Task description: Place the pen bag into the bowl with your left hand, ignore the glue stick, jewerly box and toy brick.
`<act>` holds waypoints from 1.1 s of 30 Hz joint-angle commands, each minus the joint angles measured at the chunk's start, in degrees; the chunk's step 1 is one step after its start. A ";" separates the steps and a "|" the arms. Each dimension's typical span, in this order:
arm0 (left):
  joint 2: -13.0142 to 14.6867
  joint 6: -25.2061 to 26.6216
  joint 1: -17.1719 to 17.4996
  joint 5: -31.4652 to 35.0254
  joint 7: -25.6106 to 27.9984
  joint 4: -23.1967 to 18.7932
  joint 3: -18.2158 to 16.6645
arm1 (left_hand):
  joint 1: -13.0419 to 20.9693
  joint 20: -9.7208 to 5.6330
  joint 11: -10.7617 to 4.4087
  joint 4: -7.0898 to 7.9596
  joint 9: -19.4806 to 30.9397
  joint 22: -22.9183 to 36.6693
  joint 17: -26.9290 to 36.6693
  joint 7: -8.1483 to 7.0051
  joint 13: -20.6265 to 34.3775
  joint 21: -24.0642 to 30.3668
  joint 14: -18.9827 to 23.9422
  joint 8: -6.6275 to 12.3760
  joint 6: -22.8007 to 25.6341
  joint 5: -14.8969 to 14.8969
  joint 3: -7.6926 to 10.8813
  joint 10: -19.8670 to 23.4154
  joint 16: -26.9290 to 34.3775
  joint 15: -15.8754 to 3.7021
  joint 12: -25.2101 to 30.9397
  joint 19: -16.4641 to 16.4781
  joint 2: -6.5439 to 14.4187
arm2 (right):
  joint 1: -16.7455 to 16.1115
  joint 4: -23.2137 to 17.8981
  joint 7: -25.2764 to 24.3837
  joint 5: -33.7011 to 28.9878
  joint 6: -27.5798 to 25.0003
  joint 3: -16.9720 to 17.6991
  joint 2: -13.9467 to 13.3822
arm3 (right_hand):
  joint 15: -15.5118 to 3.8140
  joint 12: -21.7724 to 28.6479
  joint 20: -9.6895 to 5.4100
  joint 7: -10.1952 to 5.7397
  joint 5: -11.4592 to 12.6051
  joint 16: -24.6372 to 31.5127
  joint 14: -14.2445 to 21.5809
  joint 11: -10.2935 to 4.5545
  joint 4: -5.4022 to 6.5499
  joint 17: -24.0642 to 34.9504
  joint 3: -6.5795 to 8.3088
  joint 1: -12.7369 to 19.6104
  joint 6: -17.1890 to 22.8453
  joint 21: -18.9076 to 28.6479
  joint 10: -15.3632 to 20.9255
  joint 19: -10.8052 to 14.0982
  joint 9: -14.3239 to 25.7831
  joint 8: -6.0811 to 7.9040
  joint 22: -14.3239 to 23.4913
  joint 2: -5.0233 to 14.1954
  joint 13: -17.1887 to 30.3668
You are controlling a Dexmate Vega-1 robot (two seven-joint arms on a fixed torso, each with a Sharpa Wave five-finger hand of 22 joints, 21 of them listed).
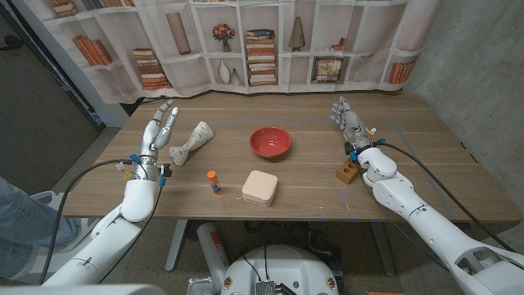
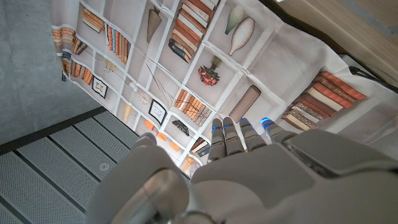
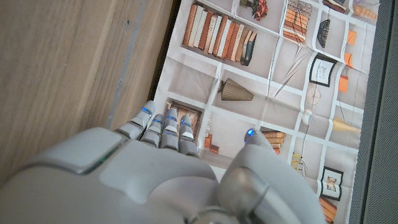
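Observation:
The pen bag (image 1: 191,141), a pale patterned pouch, lies on the wooden table (image 1: 311,180) left of the middle. To its right sits the red bowl (image 1: 270,141), with nothing in it. My left hand (image 1: 157,129) is raised just left of the pen bag, fingers straight and apart, holding nothing. My right hand (image 1: 347,119) stands at the right side of the table, fingers extended and holding nothing. In the left wrist view my left hand (image 2: 242,168) points at the shelf-print curtain. In the right wrist view my right hand (image 3: 155,168) reaches past the table's edge.
An orange-capped glue stick (image 1: 214,183) lies near the front edge. A cream jewelry box (image 1: 259,188) sits beside it. A brown toy brick (image 1: 348,173) rests by my right wrist. A curtain printed with bookshelves (image 1: 262,41) hangs behind the table.

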 commanded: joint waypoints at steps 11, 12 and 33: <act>2.12 7.11 -0.03 5.88 5.13 -1.57 0.51 | 1.50 0.31 -0.03 -0.78 0.35 0.07 0.19 -0.03 0.21 0.07 0.63 0.01 0.79 0.54 -0.07 0.92 0.16 -0.63 0.06 0.80 -0.13 | 1.39 1.95 0.50 -0.13 0.00 -0.53 0.92 | 0.08 -0.01 -0.86 0.07 -0.07 -0.07 0.61 0.12 -0.20 0.19 -0.15 0.33 0.57 -0.45 0.41 0.53 0.24 0.01 0.34 0.55 0.14; 2.24 7.81 -0.03 6.52 5.58 -1.77 0.63 | 1.56 0.30 0.01 -0.81 0.35 0.06 0.19 0.00 0.21 0.07 0.64 0.04 0.90 0.57 -0.07 0.93 0.15 -0.63 0.05 0.85 -0.13 | 1.41 1.96 0.49 -0.19 -0.01 -0.54 0.88 | 0.05 -0.02 -0.86 0.09 -0.07 -0.07 0.60 0.12 -0.21 0.19 -0.16 0.33 0.58 -0.46 0.41 0.53 0.24 0.01 0.34 0.56 0.14; 4.63 15.92 1.96 11.59 11.15 -5.57 1.32 | 2.67 0.50 -0.30 -1.39 0.37 0.07 0.21 -0.27 0.24 -0.13 1.09 -0.12 1.36 1.04 -0.09 1.23 0.02 -0.81 -0.19 1.18 -0.17 | 0.87 1.17 0.25 -0.12 -0.35 -0.46 0.52 | 0.11 -0.07 -0.84 0.07 -0.07 -0.05 0.74 0.13 -0.30 0.21 -0.27 0.31 0.60 -0.92 0.50 0.70 0.25 -0.02 0.35 0.65 0.14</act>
